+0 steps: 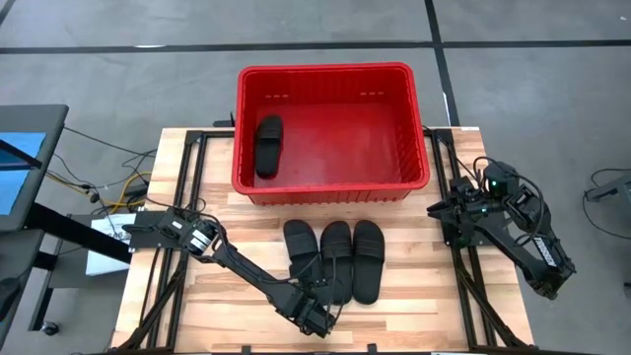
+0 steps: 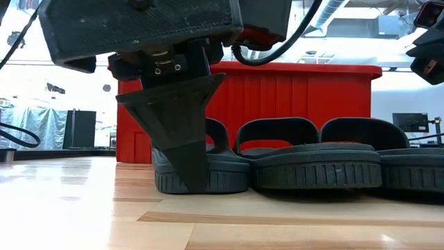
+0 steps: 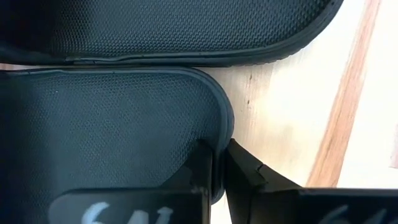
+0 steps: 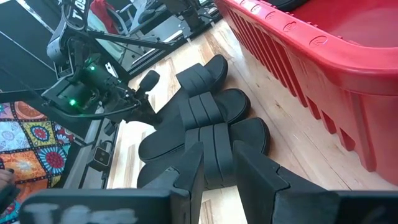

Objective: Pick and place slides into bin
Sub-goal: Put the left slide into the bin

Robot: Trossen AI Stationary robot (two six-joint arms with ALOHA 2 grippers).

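Three black slides lie side by side on the wooden table, soles down, in front of the red bin (image 1: pixel 335 74): left (image 1: pixel 300 251), middle (image 1: pixel 335 258), right (image 1: pixel 368 258). Another slide (image 1: pixel 268 146) lies inside the bin at its left end. My left gripper (image 1: pixel 314 301) is at the near end of the left slide (image 3: pixel 112 137) and is shut against its edge. My right gripper (image 1: pixel 452 212) is open and empty, raised at the table's right side, clear of the slides. My left gripper rests against the near-end rim of the left slide's sole (image 3: pixel 219 124) with its two fingers closed, nothing between them. The fingers come from the table's near side, slanting down. The slide's sole (image 2: pixel 208 182) rests on the table.
The middle slide (image 3: pixel 174 25) lies close beside the left one. The bin's near wall (image 2: pixel 291 97) stands right behind the row of slides. Bare wood (image 1: pixel 414 286) lies between the slides and the right arm. Black frame rails (image 1: pixel 192 197) run along both table sides.
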